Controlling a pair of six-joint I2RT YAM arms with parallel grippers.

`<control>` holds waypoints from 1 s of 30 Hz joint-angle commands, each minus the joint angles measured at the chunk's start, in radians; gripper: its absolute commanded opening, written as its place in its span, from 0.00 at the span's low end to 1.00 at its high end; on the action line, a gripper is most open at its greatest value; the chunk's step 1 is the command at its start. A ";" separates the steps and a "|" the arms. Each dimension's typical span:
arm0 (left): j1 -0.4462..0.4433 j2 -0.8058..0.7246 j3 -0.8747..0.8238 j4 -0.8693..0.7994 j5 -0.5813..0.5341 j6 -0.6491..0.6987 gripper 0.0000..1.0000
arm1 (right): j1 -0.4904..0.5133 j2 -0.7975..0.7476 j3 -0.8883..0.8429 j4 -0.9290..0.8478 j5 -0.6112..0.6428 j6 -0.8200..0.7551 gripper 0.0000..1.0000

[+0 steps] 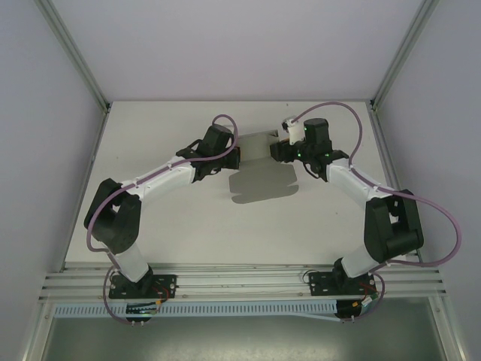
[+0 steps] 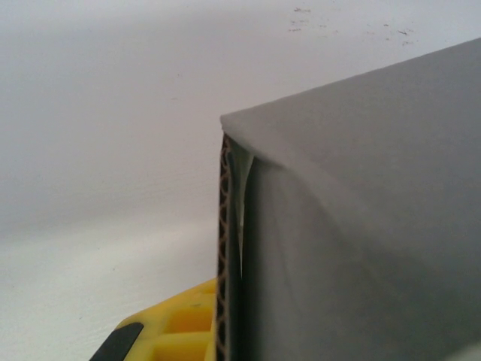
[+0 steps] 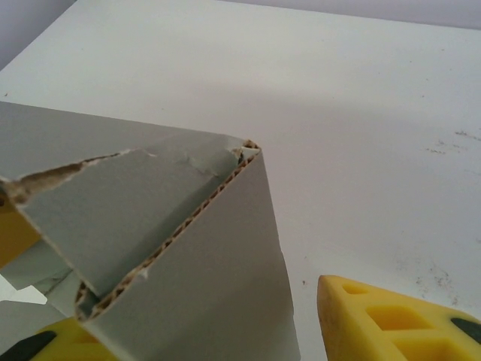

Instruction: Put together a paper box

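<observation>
Your paper box (image 1: 259,184) sits mid-table, slightly toward the far side, directly between the two grippers. It is grey corrugated cardboard, partly folded, and its long axis runs left to right. The broad darker panel faces the near edge, and a lighter strip lies on the far side where both claws meet it. From above you can't tell how steeply either part stands. Your left gripper (image 1: 239,156) comes in from the left and is closed on the box's left end. The left wrist view has a raw fluted edge (image 2: 224,256) running upright right against the yellow finger (image 2: 176,331), with the box (image 2: 361,226) covering the other finger. Your right gripper (image 1: 275,150) comes in from the right with its jaws apart around a folded corner of the box (image 3: 150,218). One yellow finger (image 3: 391,323) is clear of the cardboard with bare table between them, and the other finger (image 3: 45,342) is tucked under the fold. A torn flap edge (image 3: 68,169) shows brown fibre. The white table (image 1: 165,226) carries small dark scuffs (image 3: 443,278). Purple cables (image 1: 451,226) loop off both arms, clear of the box.
</observation>
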 commanded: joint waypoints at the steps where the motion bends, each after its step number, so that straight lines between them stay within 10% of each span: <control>1: 0.004 -0.032 0.015 -0.006 0.018 0.012 0.00 | -0.003 0.044 0.051 -0.053 0.001 -0.032 0.50; 20: 0.003 -0.030 0.011 -0.002 0.037 0.010 0.00 | 0.047 0.086 0.084 -0.015 0.177 0.012 0.32; 30: -0.007 -0.030 0.046 -0.042 -0.010 -0.017 0.00 | 0.116 0.164 0.188 -0.222 0.842 0.137 0.00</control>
